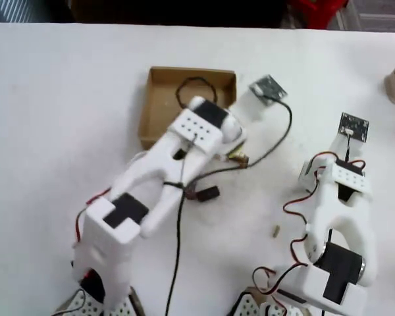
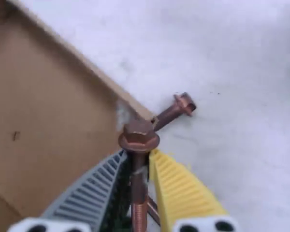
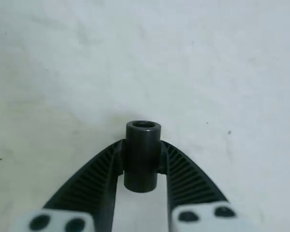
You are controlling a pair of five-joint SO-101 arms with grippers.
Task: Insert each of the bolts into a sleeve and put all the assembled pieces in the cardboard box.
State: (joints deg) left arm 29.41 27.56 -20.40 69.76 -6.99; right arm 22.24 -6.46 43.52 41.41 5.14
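- Gripping a copper-coloured hex bolt by its shank, the left pincer is clenched, with the bolt's head pointing away from the wrist. It hangs over the corner of the cardboard box.
- A second hex bolt lies on the white surface, just beside that corner of the box.
- The right pincer is clamped on a black sleeve. The sleeve's open bore faces away from the wrist, and it is held over bare surface well apart from the box.
- The step in hand looks to be the joining of bolt and sleeve. The two arms stand apart, so they need to meet between the box and the right arm.
- To do it well, line the bolt's shank up with the bore before pushing, and keep both grips firm.
- The shank's threaded end shows past the fingers, towards the wrist, so check that enough shank sticks out to enter the sleeve.
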